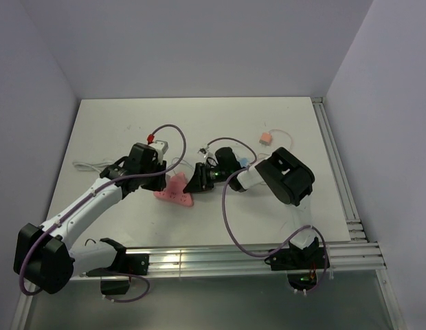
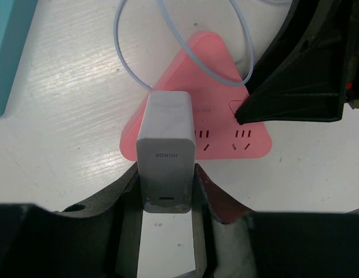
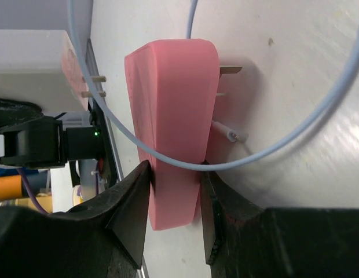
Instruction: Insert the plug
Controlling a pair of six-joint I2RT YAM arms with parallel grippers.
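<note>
Plug [image 2: 166, 150] over strip [image 2: 226, 124]; cable [image 3: 168, 159] (blue) lies across.

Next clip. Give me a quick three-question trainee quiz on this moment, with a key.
1. True or false: the white charger is already seated in the pink power strip.
2. The right gripper grips: A) the pink power strip, B) the white charger, C) nothing.
3. Fill in: the left gripper is shut on the ____.
Key: 1 false, its prongs show clear of the strip; 2 A; 3 white charger.
</note>
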